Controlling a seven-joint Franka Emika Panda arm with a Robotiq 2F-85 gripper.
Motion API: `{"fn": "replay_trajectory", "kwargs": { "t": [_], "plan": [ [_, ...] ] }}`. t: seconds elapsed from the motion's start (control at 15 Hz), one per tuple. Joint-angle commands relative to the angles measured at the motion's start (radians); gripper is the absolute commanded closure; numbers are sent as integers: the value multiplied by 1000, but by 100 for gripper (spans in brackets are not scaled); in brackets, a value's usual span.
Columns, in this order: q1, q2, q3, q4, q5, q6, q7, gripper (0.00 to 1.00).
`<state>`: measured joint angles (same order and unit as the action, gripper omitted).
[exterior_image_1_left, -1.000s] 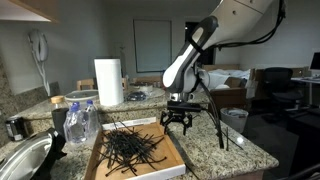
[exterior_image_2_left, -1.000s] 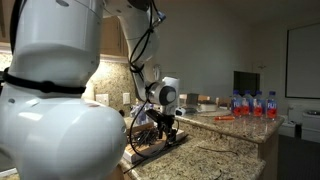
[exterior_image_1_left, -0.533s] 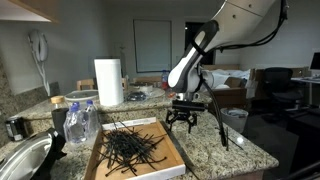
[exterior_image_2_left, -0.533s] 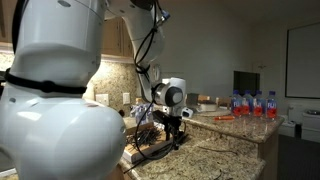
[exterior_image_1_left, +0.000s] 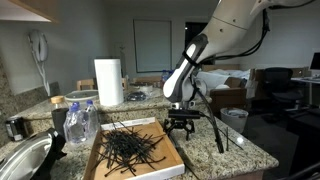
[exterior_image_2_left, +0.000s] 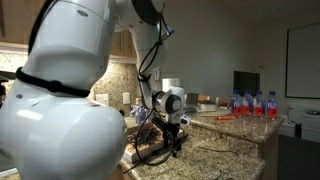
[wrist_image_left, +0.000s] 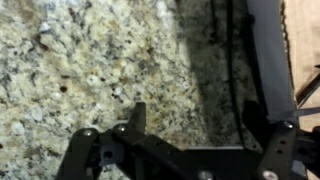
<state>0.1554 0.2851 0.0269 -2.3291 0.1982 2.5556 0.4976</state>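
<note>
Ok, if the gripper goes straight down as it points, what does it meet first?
Probably the bare speckled granite countertop, just beside the wooden tray of black sticks; depth is hard to judge.

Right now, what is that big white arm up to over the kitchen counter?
A white robot arm hangs its claw wide open, low over the speckled stone counter. The claw is empty. It sits right beside a shallow tray heaped with thin black sticks, but does not grip any of them. The wrist view shows bare counter under the claw. Plastic bottles and a paper towel roll stand on the far side of the tray.
</note>
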Motion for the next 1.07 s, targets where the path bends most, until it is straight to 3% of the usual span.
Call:
{"fn": "replay_trajectory", "kwargs": {
  "t": [0.0, 0.27, 1.0],
  "plan": [
    [24, 27, 18, 67, -3, -4, 24, 0],
    [41, 33, 38, 109, 4, -12, 14, 0],
    [44, 94, 10, 157, -20, -17, 22, 0]
  ]
}}
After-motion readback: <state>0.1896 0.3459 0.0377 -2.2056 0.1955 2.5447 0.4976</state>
